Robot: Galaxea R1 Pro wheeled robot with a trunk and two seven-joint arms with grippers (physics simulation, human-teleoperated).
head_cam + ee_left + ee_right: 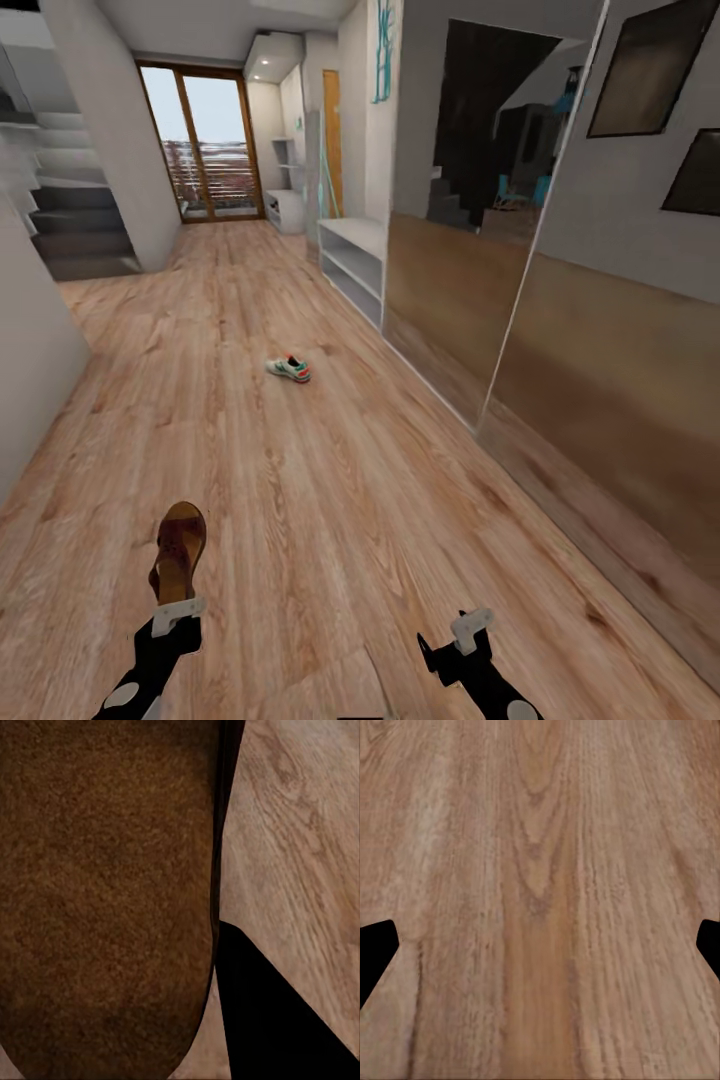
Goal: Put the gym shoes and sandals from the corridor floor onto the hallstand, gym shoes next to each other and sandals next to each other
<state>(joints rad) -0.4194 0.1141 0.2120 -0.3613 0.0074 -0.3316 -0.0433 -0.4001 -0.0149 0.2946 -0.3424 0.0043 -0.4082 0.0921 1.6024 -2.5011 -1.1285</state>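
Warm plank corridor floor (330,480) runs ahead; my left claw (178,612) clamps a brown sandal (179,548), my right claw (470,628) hangs wide and empty; one gym shoe (289,368) lies far ahead; a jolt could shake the sandal loose.

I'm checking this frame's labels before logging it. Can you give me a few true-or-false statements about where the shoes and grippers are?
1. The left gripper holds a brown sandal. True.
2. A gym shoe sits on the white shelf unit. False: it lies on the floor, apart from the unit.
3. The right gripper is open and holds nothing. True: its wrist view shows bare wood between the spread fingertips.
4. The gym shoe lies right beside the sandal. False: it is well farther down the corridor.
5. The shelf unit stands against the right-hand wall. True.
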